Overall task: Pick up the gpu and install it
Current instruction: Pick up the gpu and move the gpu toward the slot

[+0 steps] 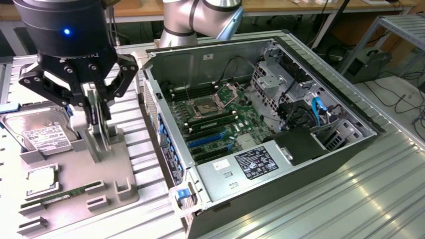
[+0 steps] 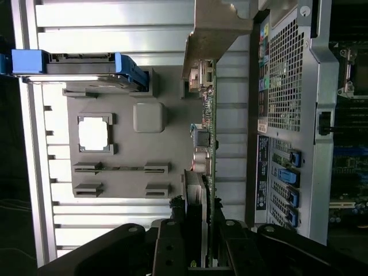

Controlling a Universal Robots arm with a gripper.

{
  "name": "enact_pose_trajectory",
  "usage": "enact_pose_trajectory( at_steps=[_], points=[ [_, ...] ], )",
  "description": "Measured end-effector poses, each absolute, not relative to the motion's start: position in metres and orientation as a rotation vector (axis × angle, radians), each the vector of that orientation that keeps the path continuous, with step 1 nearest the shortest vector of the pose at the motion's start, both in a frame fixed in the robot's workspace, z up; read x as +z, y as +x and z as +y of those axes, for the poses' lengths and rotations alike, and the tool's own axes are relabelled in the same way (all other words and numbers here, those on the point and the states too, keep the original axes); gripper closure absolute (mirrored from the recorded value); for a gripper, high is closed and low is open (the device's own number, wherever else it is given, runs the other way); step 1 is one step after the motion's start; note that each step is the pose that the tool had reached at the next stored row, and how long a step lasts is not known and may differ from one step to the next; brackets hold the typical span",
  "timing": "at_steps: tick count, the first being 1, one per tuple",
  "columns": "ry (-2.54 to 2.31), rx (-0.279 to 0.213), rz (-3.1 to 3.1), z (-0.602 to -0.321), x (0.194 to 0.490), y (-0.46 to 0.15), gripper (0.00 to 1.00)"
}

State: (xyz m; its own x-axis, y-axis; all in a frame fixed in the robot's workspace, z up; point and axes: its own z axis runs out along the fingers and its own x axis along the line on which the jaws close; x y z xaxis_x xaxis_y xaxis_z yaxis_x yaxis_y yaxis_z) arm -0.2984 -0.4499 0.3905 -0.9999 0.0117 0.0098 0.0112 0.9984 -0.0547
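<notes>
The gpu point(image 1: 99, 137) stands on edge over the grey fixture plate point(image 1: 123, 172) at the exterior view's left, its silver bracket at the end away from the camera. My gripper point(image 1: 98, 114) comes down on it from above, a finger pressed against each face. In the wrist view the gpu point(image 2: 208, 144) runs edge-on away from my gripper point(image 2: 200, 256). Its green board, connectors and silver bracket show, and the black fingers point(image 2: 171, 244) are closed on its near end. Whether the card's lower edge still rests in its holder is hidden.
The open computer case point(image 1: 199, 199) lies at the exterior view's right, its motherboard point(image 1: 212, 117) and blue slots point(image 1: 207, 139) exposed. On the fixture plate are a hard drive point(image 1: 41, 132), a processor point(image 1: 41, 180) and a memory stick point(image 1: 63, 195). The case's rear panel point(image 2: 287, 115) is close beside the card.
</notes>
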Motion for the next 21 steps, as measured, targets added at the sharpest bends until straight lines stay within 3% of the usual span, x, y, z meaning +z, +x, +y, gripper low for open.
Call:
enact_pose_trajectory(
  at_steps=[21],
  points=[
    [-0.018,0.123,-3.129,-0.450,0.427,-0.298,0.73]
  ],
)
